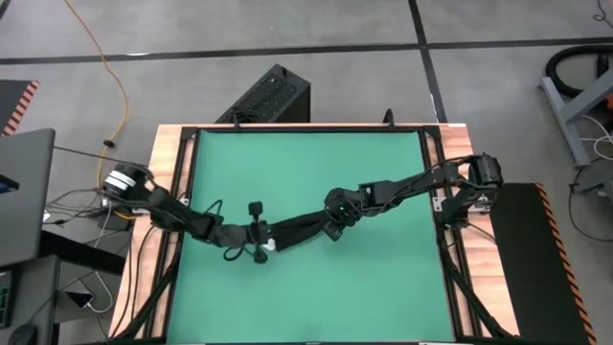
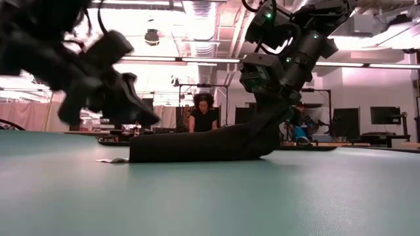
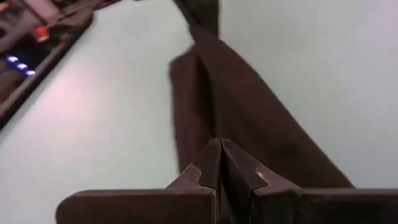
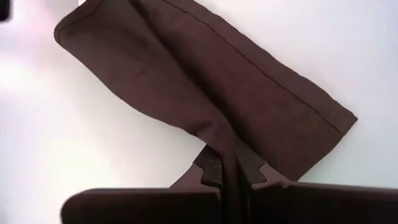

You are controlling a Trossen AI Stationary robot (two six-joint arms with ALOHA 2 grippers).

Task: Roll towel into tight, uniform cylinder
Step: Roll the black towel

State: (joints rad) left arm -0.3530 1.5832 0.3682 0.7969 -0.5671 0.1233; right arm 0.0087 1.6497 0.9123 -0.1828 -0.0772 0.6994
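1. Lying stretched in a long, loosely folded band across the middle of the green mat (image 1: 383,287) on the desk, the towel (image 1: 292,231) is spanning the gap between both arms.
2. Judging by its sag and creases, it is handling as light, limp cloth that is likely slipping out of shape unless kept taut; the hemmed ends are looking like the best places to hold.
3. Clamping together on one end, the right pincer (image 4: 229,163) is lifting that end slightly off the mat.
4. Pressing its fingers together over the tag end, the left pincer (image 3: 221,167) is moving empty above the cloth there.
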